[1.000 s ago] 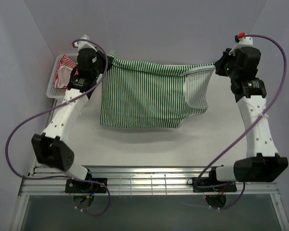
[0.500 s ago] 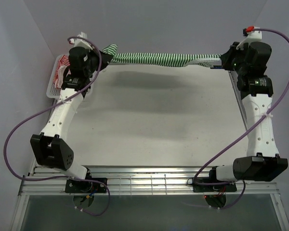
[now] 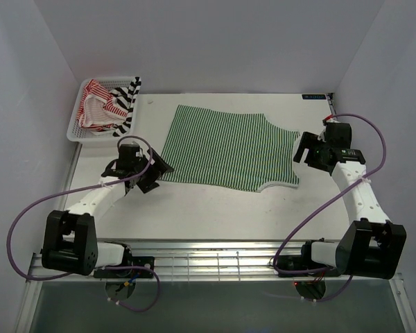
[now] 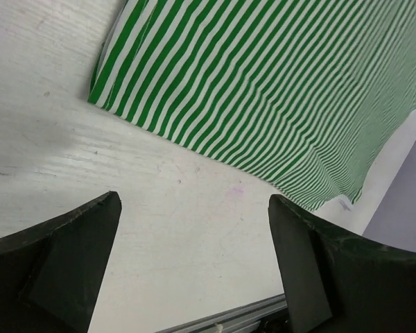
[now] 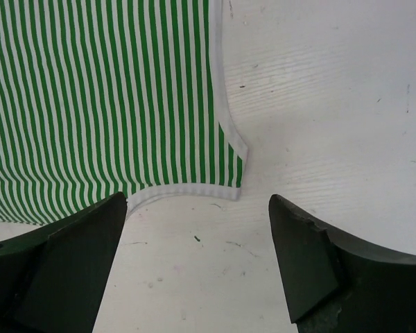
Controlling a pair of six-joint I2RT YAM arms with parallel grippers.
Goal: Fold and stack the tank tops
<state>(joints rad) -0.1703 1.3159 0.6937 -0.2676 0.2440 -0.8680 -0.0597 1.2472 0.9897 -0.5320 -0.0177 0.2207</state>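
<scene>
The green-and-white striped tank top [image 3: 229,147] lies spread flat on the white table [image 3: 215,215], straps toward the right. My left gripper [image 3: 159,170] sits low at its left hem corner, open and empty. In the left wrist view the left gripper [image 4: 194,201] has only bare table between its fingers, with the top [image 4: 277,90] just beyond. My right gripper [image 3: 301,151] is open beside the strap edge. In the right wrist view the right gripper [image 5: 197,200] holds nothing and the top's white-trimmed strap [image 5: 187,189] lies just ahead. The red-and-white top [image 3: 96,104] and black-and-white top [image 3: 128,103] lie bunched in the basket.
A white mesh basket [image 3: 73,128] stands at the back left corner against the wall. White walls close the table on the left, back and right. A metal rail [image 3: 215,260] runs along the near edge by the arm bases.
The green top, held stretched in the air between both shut grippers, now lies flat on the table. Both grippers have opened, let go, and come down and nearer.
</scene>
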